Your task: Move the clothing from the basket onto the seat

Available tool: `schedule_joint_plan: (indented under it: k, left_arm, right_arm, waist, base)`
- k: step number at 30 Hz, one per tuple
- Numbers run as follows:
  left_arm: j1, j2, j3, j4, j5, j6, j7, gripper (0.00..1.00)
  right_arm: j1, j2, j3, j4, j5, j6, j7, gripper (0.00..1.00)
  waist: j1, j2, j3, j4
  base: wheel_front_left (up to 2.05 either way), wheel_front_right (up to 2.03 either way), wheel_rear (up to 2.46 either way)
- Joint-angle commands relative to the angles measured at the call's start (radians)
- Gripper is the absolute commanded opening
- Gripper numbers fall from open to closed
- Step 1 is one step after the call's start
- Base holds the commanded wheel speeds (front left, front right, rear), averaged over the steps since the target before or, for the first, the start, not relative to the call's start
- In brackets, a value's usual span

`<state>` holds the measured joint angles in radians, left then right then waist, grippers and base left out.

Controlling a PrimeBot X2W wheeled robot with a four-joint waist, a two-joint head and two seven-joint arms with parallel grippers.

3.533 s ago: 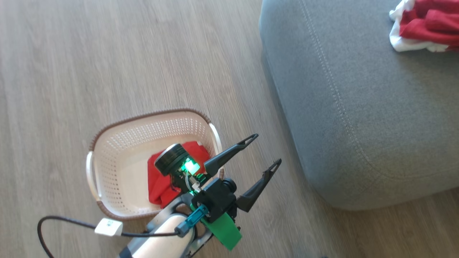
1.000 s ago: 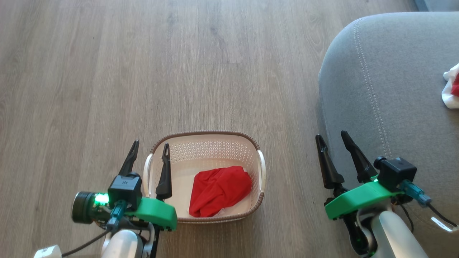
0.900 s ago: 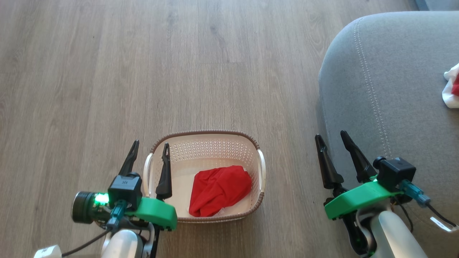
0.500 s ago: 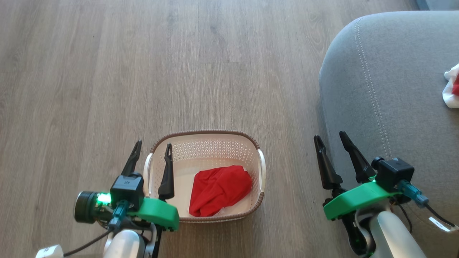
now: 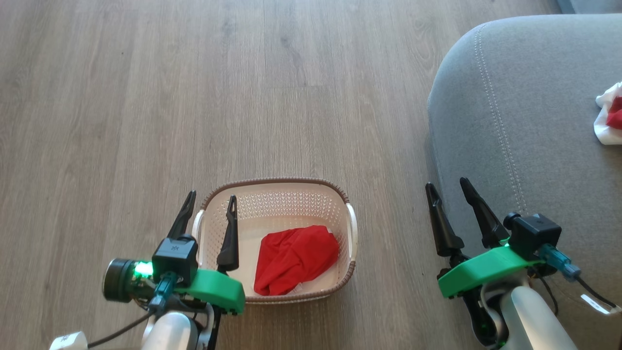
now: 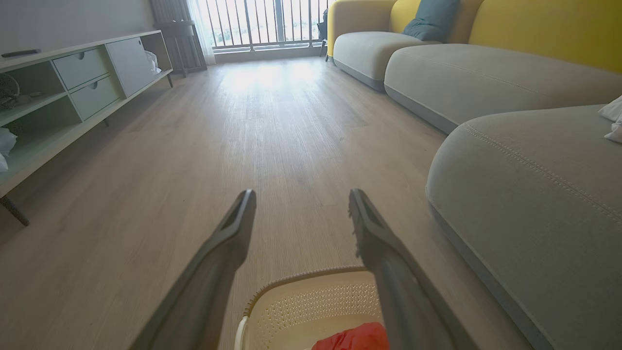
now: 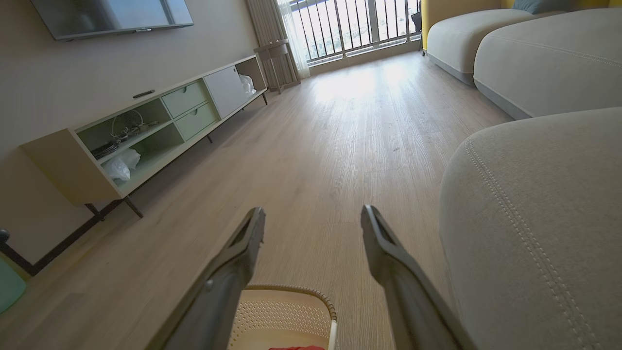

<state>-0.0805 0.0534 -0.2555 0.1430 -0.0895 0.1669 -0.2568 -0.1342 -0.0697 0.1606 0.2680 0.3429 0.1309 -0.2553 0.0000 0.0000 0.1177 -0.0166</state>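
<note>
A cream basket (image 5: pixel 274 201) with a brown rim stands on the wood floor and holds one crumpled red piece of clothing (image 5: pixel 294 257). A second red and white garment (image 5: pixel 610 119) lies on the grey seat (image 5: pixel 525 126) at the right edge of the head view. My left gripper (image 5: pixel 212 197) hangs open over the basket's left rim, nothing between its fingers. My right gripper (image 5: pixel 447 183) stands open beside the seat's near corner, to the right of the basket. The left wrist view has the basket (image 6: pixel 311 306) and red cloth (image 6: pixel 354 338) below my left gripper (image 6: pixel 301 194). The right wrist view has the basket rim (image 7: pixel 286 311) under my right gripper (image 7: pixel 313 211).
Bare wood floor (image 5: pixel 194 97) stretches ahead and to the left. A low TV cabinet (image 7: pixel 146 131) runs along the left wall. More sofa sections (image 6: pixel 466 68) with yellow backs line the right side, and a balcony railing (image 6: pixel 262 22) is at the far end.
The head view has shifted a little, so the basket and seat sit slightly left of before. Both grippers stay open and hold nearly the same places.
</note>
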Motion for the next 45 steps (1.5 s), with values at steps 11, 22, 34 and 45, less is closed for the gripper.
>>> schedule_joint_plan:
  k: [11, 22, 34, 45]
  left_arm:
    - [-0.040, -0.003, 0.030, -0.040, 0.003, -0.002, -0.005, 1.00]
    - [-0.069, -0.003, 0.027, -0.028, 0.005, -0.020, -0.005, 1.00]
    - [-0.236, 0.011, -0.018, 0.072, 0.087, -0.113, -0.005, 1.00]
    - [-0.448, 0.105, -0.093, 0.390, 0.143, -0.155, -0.005, 1.00]
  right_arm:
    - [-0.033, 0.012, 0.010, -0.035, -0.006, 0.000, -0.006, 1.00]
    - [-0.055, 0.014, -0.016, -0.040, -0.024, 0.000, -0.006, 1.00]
    - [-0.137, 0.019, -0.108, -0.084, -0.043, 0.000, -0.006, 1.00]
    - [-0.158, 0.019, -0.093, -0.147, 0.002, 0.000, -0.006, 1.00]
  waist:
    - [0.0000, 0.0000, 0.010, -0.004]
    - [0.0000, 0.0000, 0.091, -0.030]
    - [0.0000, 0.0000, 0.396, -0.114]
    - [0.0000, 0.0000, 0.624, -0.224]
  base:
    - [0.00, 0.00, 0.00]
    - [0.00, 0.00, 0.00]
    - [0.00, 0.00, 0.00]
    - [0.00, 0.00, 0.00]
